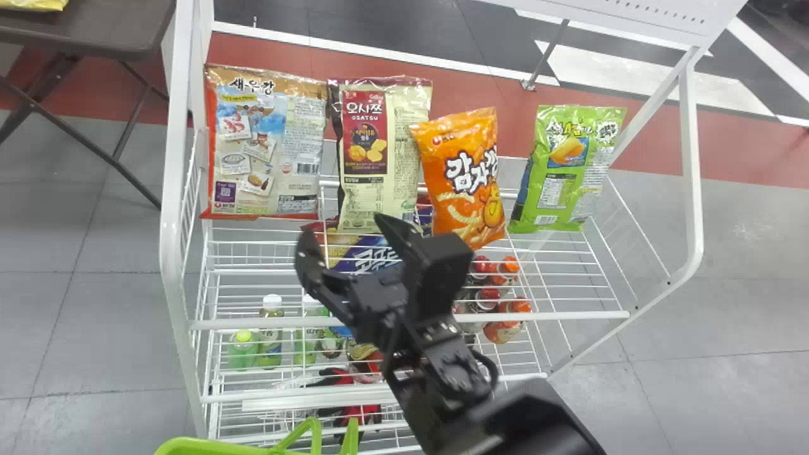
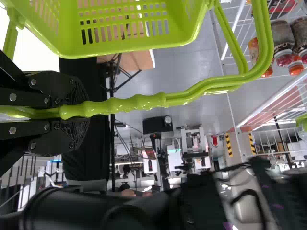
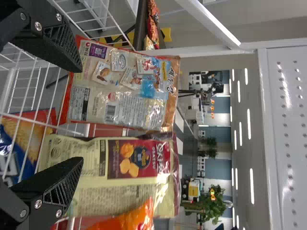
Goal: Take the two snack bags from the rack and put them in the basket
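A white wire rack stands on a grey floor with a red band, brown table beyond its far left corner. Four snack bags line the top shelf: red-edged by the left edge, cream next, both upright, long axes rising; orange tips its top left, green tips right. Right gripper is spread, near the cream one; left gripper pinches the basket's handle, near the front left corner.

Head view downward, right wrist view nearer, rack in both
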